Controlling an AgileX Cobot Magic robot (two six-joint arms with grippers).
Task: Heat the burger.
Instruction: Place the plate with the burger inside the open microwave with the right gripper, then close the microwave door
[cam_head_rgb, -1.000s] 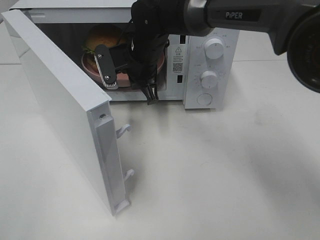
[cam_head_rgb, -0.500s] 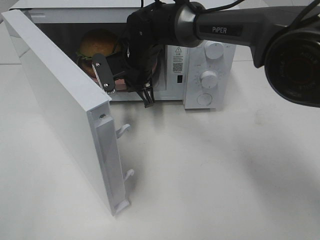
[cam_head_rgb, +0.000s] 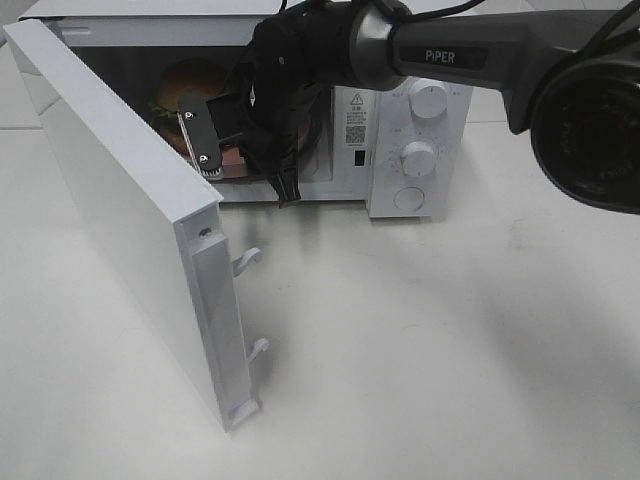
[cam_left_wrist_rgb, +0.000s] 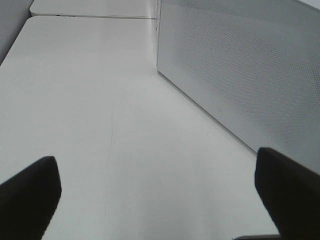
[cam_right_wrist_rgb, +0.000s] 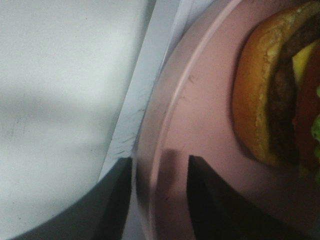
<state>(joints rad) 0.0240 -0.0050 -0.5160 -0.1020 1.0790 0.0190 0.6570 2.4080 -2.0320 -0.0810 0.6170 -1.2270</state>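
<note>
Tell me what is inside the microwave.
A burger on a pink plate, the right pincer clamped on the plate's rim. The arm covers the right of the microwave's inside, so anything there is hidden.

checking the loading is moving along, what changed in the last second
The right gripper, fingers pinching the rim of the plate, carried the plate and the burger further into the microwave, leftward in the high view; the plate is now mostly hidden behind the arm. Nothing was let go. The door stayed open, the microwave did not shift.
</note>
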